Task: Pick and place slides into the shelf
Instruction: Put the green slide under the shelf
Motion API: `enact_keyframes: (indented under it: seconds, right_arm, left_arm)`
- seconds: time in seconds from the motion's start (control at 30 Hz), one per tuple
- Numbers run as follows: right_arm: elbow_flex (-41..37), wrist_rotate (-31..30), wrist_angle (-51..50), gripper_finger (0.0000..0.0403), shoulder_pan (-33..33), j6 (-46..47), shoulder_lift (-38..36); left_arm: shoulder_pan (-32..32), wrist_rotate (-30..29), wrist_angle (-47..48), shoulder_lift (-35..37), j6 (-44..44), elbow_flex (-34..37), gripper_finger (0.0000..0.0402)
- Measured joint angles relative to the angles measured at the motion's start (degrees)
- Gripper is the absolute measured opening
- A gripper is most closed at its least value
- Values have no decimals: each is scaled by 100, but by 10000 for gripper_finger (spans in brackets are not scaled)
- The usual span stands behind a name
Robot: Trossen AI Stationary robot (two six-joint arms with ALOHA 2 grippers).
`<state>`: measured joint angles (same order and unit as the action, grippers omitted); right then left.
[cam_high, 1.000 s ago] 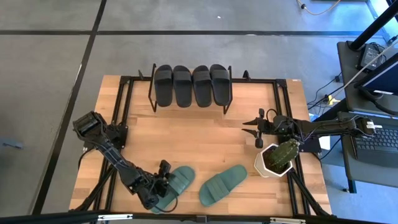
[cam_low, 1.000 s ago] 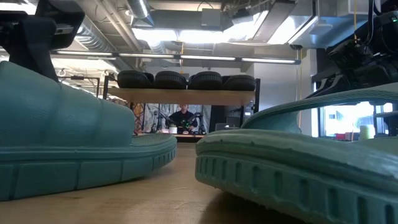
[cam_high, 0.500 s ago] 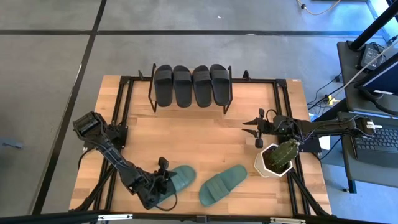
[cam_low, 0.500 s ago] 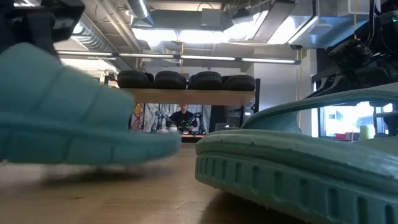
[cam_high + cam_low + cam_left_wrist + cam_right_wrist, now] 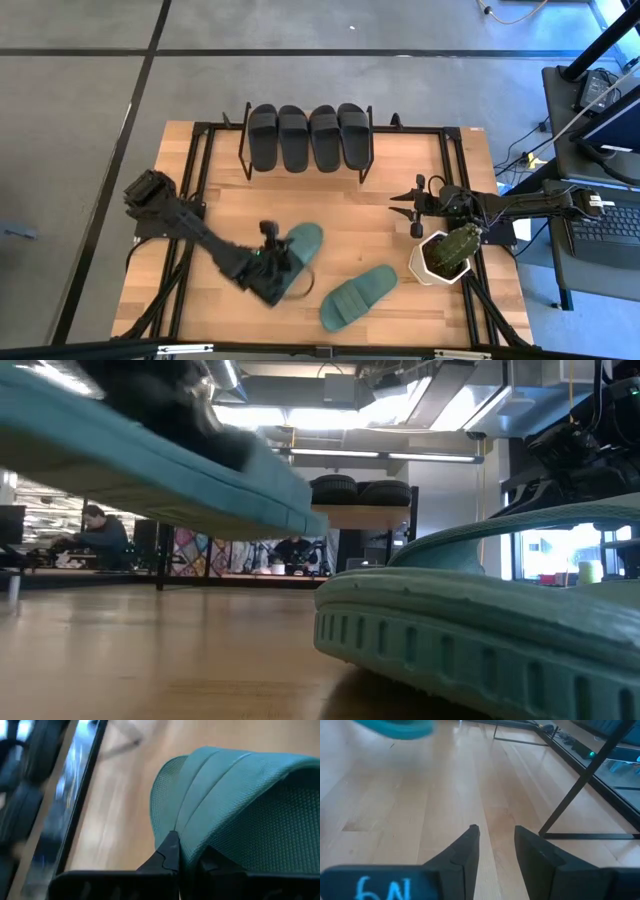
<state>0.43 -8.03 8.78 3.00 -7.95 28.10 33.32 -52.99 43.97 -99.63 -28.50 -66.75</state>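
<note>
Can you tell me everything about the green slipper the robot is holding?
The teal-green slide is an open-toe sandal with a wide, ribbed strap, and looks like soft foam. The left gripper is shut on its strap and has it lifted off the table, sole tilted. It hangs in front of the shelf, near the other green slide.

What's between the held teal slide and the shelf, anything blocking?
Nothing visible. The left gripper holds the teal slide lifted off the table, and only bare tabletop lies between it and the shelf. Its top already holds four black slides.
</note>
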Motion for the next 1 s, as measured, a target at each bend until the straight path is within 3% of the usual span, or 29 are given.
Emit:
enact_keyframes:
  seconds: [0.13,0.3,0.47,0.77,1.0]
  right_arm:
    - [0,0,0,126,-1,11,1]
    - [0,0,-1,126,-1,-17,0]
    - [0,0,-2,126,-2,-26,2]
    - [0,0,-2,126,-1,-15,1]
    - [0,0,-5,126,-2,-13,2]
  left_arm:
    - [-578,85,780,4,-647,-171,2]
    - [-1000,-199,738,4,-351,-76,2]
    - [-1315,-667,758,2,-664,277,2]
    - [-2103,-409,632,2,-1136,951,2]
    - [-2601,-80,-285,2,-793,1584,2]
